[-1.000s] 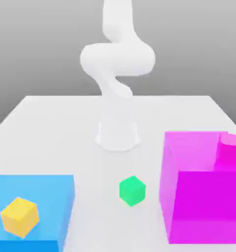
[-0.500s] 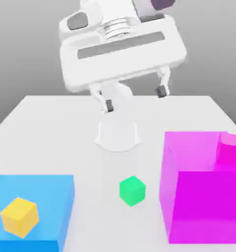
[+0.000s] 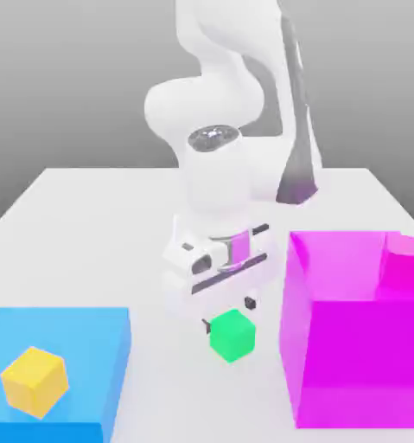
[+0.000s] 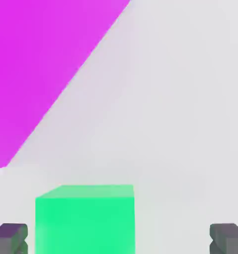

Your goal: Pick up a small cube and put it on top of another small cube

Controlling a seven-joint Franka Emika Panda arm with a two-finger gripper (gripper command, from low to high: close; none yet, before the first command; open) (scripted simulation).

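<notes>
While arm folds forward from base at frame centre, hand points down, gripper (image 3: 229, 315) low over table (image 3: 89, 225), jaws spread wide, holding nothing. Green cube (image 3: 232, 335) lower centre, between dark fingertips (image 4: 9, 237), untouched. Small pink cube (image 3: 406, 266) right edge, atop big magenta block (image 3: 353, 355).

The white arm bends low, its claw (image 3: 228, 315) pointing down with fingers spread wide.

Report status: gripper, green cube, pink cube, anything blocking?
Gripper open, low over green cube, not gripping. Small pink cube up on large magenta block. Nothing between the fingertips but the cube.
</notes>
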